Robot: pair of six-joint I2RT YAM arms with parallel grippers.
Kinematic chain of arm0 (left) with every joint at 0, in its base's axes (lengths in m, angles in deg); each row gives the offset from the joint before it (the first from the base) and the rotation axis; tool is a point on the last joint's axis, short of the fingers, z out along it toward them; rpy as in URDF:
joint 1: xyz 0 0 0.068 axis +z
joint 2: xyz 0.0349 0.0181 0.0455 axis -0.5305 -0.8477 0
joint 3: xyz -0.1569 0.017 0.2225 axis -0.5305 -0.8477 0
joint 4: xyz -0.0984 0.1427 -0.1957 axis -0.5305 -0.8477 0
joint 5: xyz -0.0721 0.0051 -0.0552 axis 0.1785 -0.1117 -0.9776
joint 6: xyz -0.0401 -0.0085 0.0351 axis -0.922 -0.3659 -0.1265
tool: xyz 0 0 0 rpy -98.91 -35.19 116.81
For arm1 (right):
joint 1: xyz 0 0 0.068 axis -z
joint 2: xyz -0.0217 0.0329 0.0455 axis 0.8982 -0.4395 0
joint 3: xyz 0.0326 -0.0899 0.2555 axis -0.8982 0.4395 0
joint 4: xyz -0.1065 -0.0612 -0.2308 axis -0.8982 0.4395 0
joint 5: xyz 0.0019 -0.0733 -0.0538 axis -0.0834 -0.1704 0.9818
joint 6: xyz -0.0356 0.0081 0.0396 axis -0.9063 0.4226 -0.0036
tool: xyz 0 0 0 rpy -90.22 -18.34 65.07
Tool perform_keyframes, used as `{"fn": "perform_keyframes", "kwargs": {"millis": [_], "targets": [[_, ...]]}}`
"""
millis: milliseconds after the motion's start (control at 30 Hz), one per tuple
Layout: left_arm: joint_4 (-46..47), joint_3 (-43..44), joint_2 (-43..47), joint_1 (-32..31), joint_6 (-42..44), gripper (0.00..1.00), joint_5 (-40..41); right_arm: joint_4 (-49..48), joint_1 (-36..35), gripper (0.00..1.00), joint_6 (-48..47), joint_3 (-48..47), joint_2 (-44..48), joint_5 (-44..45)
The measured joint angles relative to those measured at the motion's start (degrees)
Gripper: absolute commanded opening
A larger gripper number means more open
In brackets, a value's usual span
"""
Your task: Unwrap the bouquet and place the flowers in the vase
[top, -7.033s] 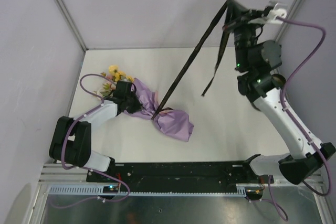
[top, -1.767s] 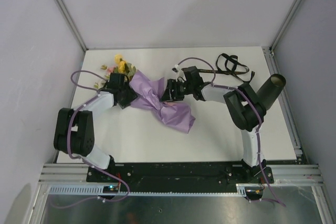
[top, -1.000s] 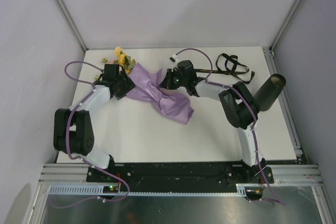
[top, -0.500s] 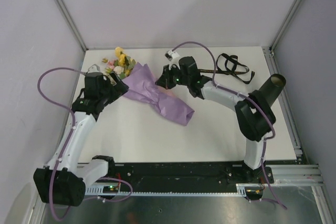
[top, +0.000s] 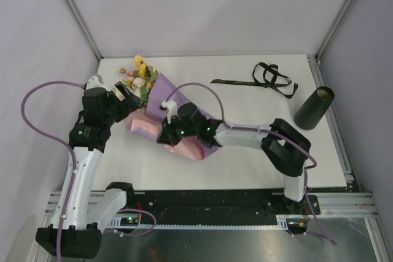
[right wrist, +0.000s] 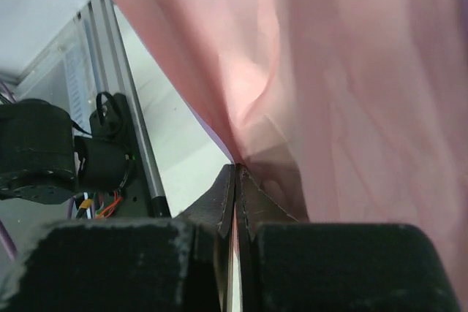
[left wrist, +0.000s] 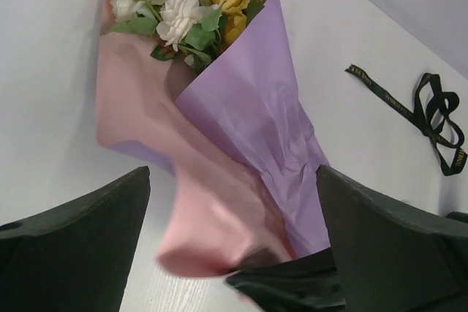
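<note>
The bouquet [top: 161, 99] lies on the table at the left, its lilac paper [left wrist: 256, 107] peeled back to show the pink inside [left wrist: 146, 122]. Yellow, pink and white flowers [top: 139, 78] [left wrist: 186, 1] stick out at the far end. My right gripper [top: 162, 138] [right wrist: 235, 174] is shut on a pink edge of the paper [right wrist: 329, 71], lifted over the near side of the bundle. My left gripper [top: 126, 95] [left wrist: 232, 246] hangs open above the bouquet, touching nothing. The dark vase [top: 314, 108] stands at the right edge, apart from both arms.
The black ribbon [top: 270, 80] [left wrist: 431, 115] lies loose on the table at the back right. White walls close in the back and sides. The arm-base rail [top: 202, 199] [right wrist: 110, 71] runs along the near edge.
My left gripper opened, let go of the bouquet and drew back and up. My right gripper pulled the paper edge across toward the near left, folding the pink inside open.
</note>
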Motion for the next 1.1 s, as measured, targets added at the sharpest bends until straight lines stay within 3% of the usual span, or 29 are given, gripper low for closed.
{"fn": "perform_keyframes", "kwargs": {"millis": [100,233,333,433,667,933,1000,1100], "targets": [[-0.5,0.4,1.1,0.1,0.9,1.00,-0.1,-1.0,-4.3,0.01,2.4,0.0,-3.3,3.0],[-0.9,-1.5,0.9,0.2,1.0,1.00,-0.3,-0.9,-8.8,0.22,5.9,0.6,-6.4,7.2],[-1.1,-5.2,-0.2,1.0,1.0,1.00,-0.6,0.7,-9.4,0.44,7.5,0.9,-6.1,8.4],[-1.6,-8.3,-3.0,2.4,0.9,0.97,-1.2,4.9,-7.5,0.55,8.5,1.4,-3.0,7.6],[0.0,-14.3,-8.5,4.1,-1.0,0.83,-5.3,11.6,2.4,0.63,5.6,2.0,8.5,5.3],[3.9,-19.9,-12.7,5.0,-3.1,0.73,-6.6,15.8,10.5,0.74,2.2,2.0,9.7,2.5],[4.1,-20.7,-12.7,5.2,-3.4,0.67,-6.3,16.1,12.5,0.76,0.9,1.9,9.5,2.0],[4.9,-21.4,-12.6,5.4,-4.3,0.49,-4.8,17.1,14.7,0.77,-1.5,0.0,7.4,1.9]]}}
